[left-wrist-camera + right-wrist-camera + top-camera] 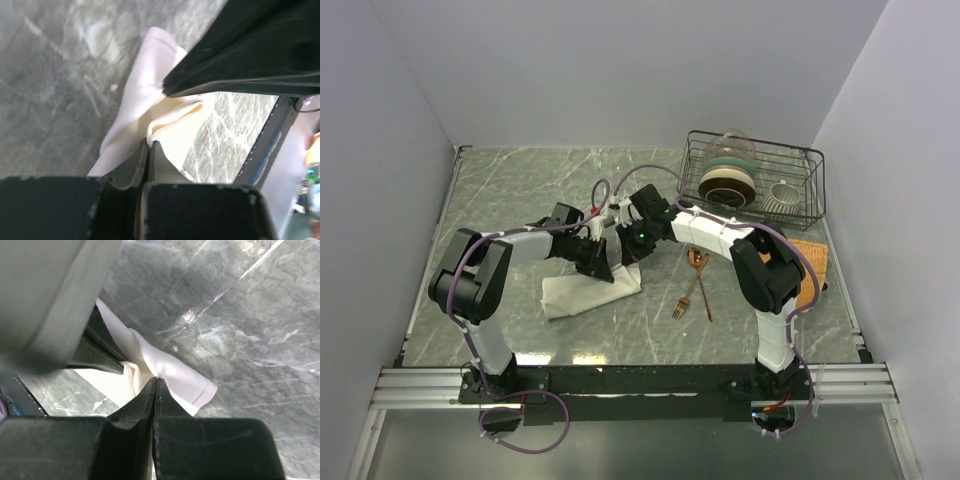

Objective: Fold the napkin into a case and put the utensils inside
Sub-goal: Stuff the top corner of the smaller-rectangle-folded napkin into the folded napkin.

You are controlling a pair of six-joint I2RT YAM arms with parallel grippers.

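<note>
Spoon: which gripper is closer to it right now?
Right. The right gripper, shut on the napkin, sits just left of the spoon in the top view; the left gripper, also shut on the napkin, is farther left.

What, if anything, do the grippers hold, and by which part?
Both hold the napkin: the left gripper pinches a raised fold, the right gripper an edge near a hemmed corner.
</note>
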